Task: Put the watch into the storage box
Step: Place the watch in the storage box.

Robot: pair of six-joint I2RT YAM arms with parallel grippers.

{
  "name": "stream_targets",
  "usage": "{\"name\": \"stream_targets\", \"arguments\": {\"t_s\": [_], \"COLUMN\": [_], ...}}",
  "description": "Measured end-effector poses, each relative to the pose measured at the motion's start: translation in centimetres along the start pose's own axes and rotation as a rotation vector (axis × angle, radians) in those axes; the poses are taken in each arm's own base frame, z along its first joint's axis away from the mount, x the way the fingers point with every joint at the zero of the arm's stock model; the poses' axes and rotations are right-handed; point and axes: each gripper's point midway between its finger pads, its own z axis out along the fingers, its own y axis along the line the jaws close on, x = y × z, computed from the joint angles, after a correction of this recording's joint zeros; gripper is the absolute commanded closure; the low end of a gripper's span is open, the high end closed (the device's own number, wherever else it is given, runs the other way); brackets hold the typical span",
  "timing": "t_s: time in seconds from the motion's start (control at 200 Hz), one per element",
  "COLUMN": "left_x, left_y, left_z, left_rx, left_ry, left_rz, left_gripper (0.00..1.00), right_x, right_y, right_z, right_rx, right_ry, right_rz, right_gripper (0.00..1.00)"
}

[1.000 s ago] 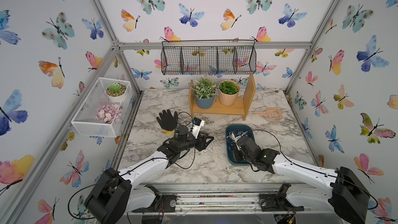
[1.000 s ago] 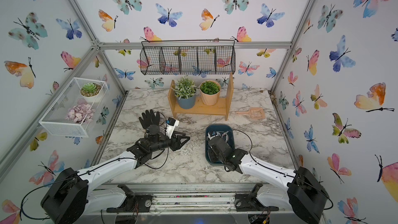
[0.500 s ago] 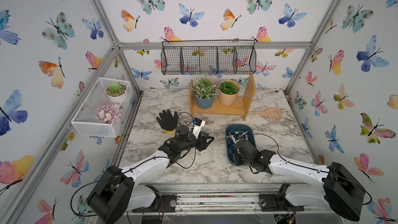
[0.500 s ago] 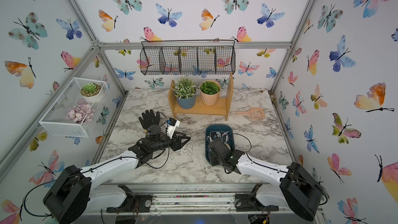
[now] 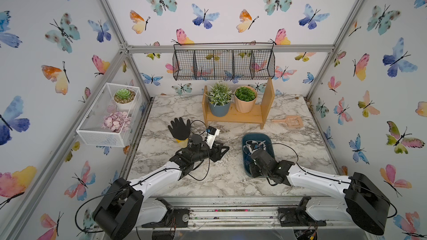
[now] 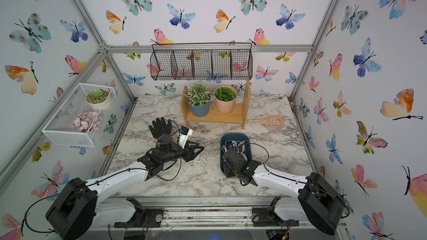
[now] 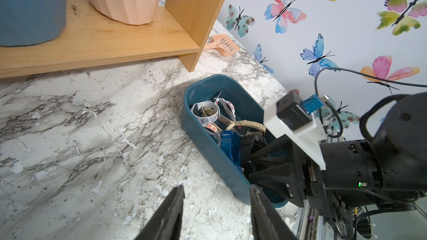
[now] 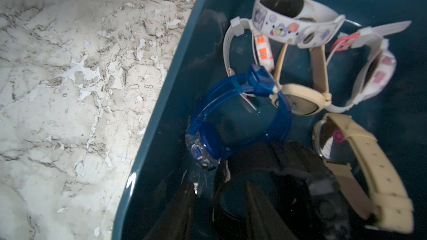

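Observation:
The storage box, a dark teal tray, lies right of the table's middle and holds several watches. In the right wrist view a blue watch leans by the box wall, with white and beige ones beyond it. My right gripper reaches down inside the box, open. The strap of a black watch runs loosely between its fingers. My left gripper hovers open and empty over bare marble just left of the box.
A black glove lies behind the left arm. A wooden shelf with two potted plants stands at the back. A pink scoop lies to its right. A black wire basket and a white mesh basket hang on the walls.
My right gripper's jaws have parted inside the box and let go of the black watch. The right wrist has drawn back a little toward the front. The left arm has stayed still.

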Motion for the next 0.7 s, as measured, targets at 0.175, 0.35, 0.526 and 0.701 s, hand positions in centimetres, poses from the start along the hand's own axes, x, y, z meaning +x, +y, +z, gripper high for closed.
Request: {"name": "stream_targets", "arguments": {"t_s": [0.175,0.35,0.526,0.701], "left_x": [-2.0,-3.8,-6.4,-7.8], "left_y": [2.4,7.0,12.6,17.4], "left_z": [-1.9,-4.8,-10.2,-15.7], "left_rx": [-0.085,-0.247,-0.467,-0.71], "left_ry": [-0.064,-0.128,-0.254,-0.362], "left_rz": [-0.013,-0.058,-0.102,-0.132], "left_gripper": [0.5,0.46,0.34,0.12], "right_x": [-2.6,-6.0,-11.1,-15.1], "right_y": [0.5,0.1,-3.9,-9.5], "right_z": [-1.1,-1.9,-2.8,-3.7], "right_rx": [-0.009,-0.007,0.054,0.145], "right_ry": [-0.073,-0.163,-0.298,-0.422], "right_rz": [-0.02,-0.031,0.022,0.091], "right_gripper": [0.4,0.3,0.2,0.09]}}
